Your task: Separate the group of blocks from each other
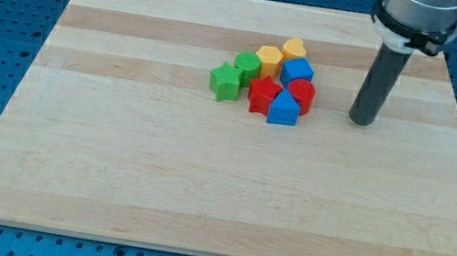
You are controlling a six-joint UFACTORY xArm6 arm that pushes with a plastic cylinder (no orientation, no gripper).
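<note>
You have no jaws here, only my tip (361, 122), resting on the tabletop (198, 197). The blocks huddle near the middle, to the view's left of it; the red cylinder (301, 95) is closest.

The arm (417, 15) is running off the frame at twelve o'clock, its upper part unseen. The red cylinder (301, 94) is sitting partly hidden behind the blue block (283, 108), whose exact shape is staying unclear.
</note>
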